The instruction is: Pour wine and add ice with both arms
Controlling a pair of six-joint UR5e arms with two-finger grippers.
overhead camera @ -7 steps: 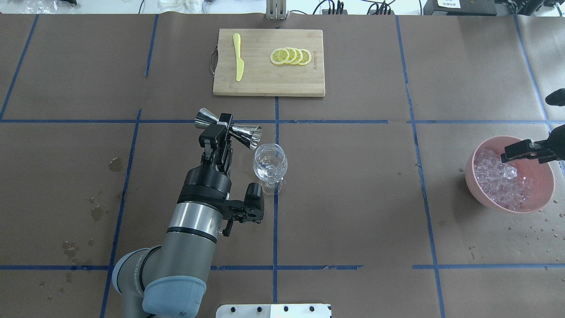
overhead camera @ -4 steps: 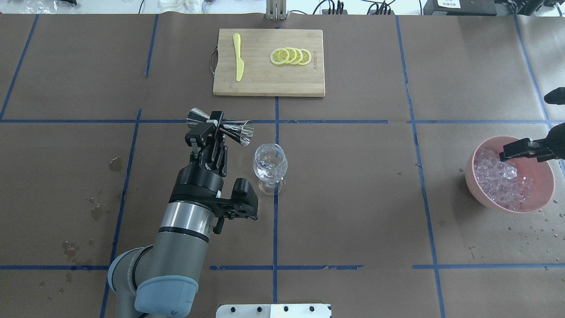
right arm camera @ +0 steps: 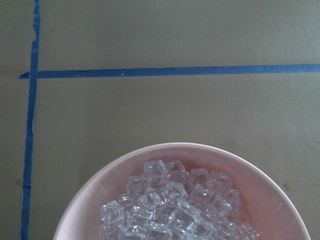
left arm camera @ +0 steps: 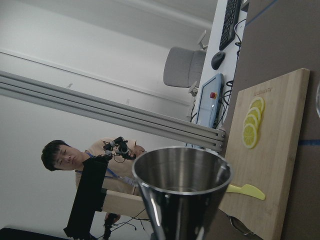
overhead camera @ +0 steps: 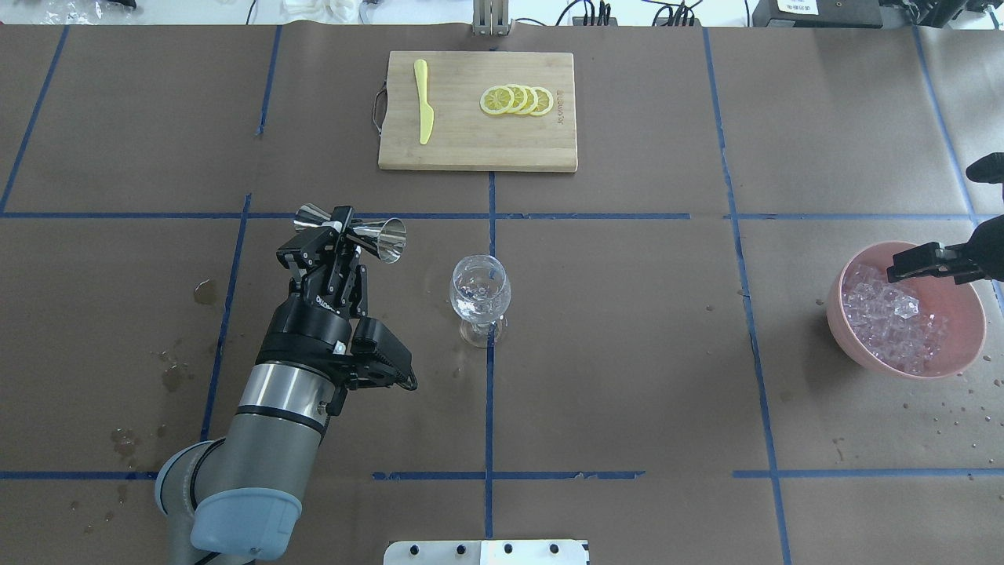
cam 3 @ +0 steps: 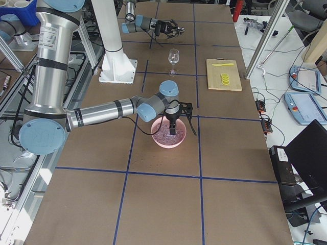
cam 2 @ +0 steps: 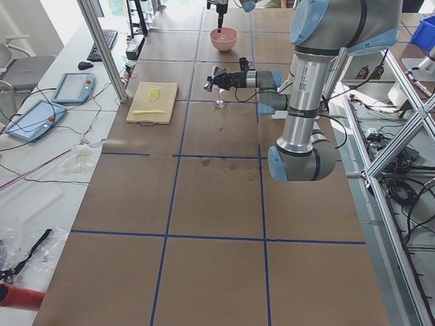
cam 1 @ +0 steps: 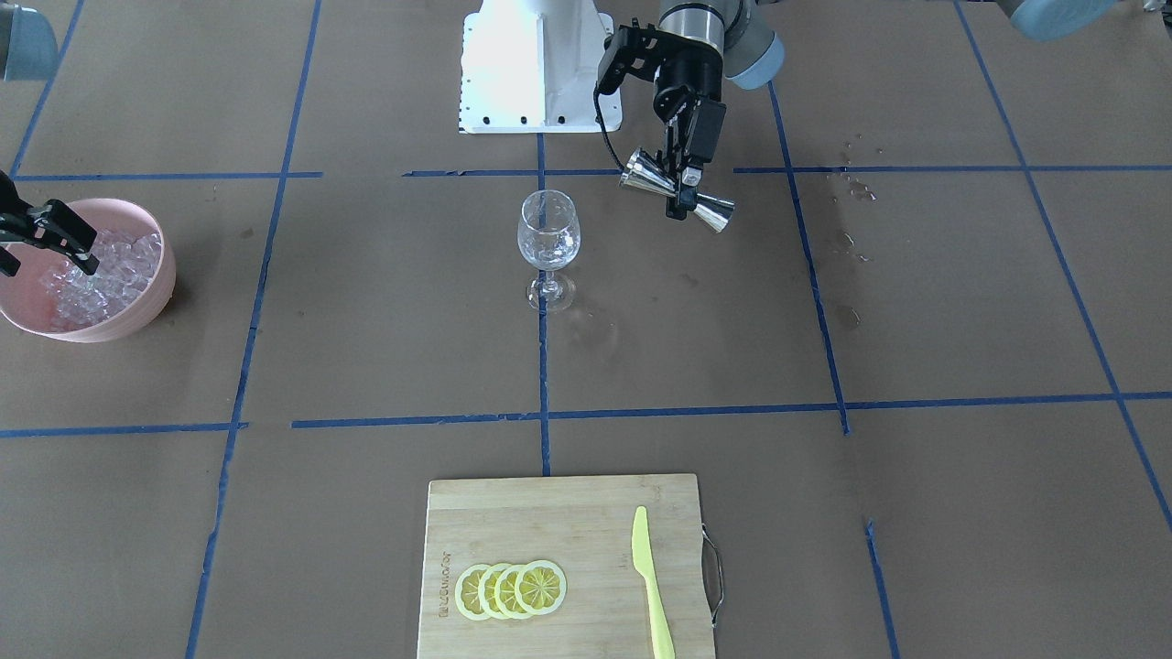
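My left gripper (overhead camera: pixel 343 229) is shut on a steel double-cone jigger (overhead camera: pixel 386 237), held on its side above the table, left of the clear stemmed glass (overhead camera: pixel 480 292). The front view shows the same gripper (cam 1: pixel 682 194), jigger (cam 1: pixel 717 212) and upright glass (cam 1: pixel 548 234). The jigger's open mouth shows in the lower middle of the left wrist view (left arm camera: pixel 182 172). My right gripper (overhead camera: pixel 933 271) hangs open, fingers down, over the pink bowl (overhead camera: pixel 969 341) with its heap of ice (overhead camera: pixel 890 322). The right wrist view shows the bowl's rim (right arm camera: pixel 125 162) and the ice (right arm camera: pixel 175 210), but no fingers.
A bamboo cutting board (overhead camera: pixel 471 149) stands at the far middle with lemon slices (overhead camera: pixel 518 100) and a yellow knife (overhead camera: pixel 424 102). Wet spots (overhead camera: pixel 205 292) mark the paper on my left side. The white pedestal (cam 1: pixel 536 64) is at my base.
My left arm has moved left, away from the glass, with the jigger still on its side in its grip. The right gripper has stayed over the bowl.
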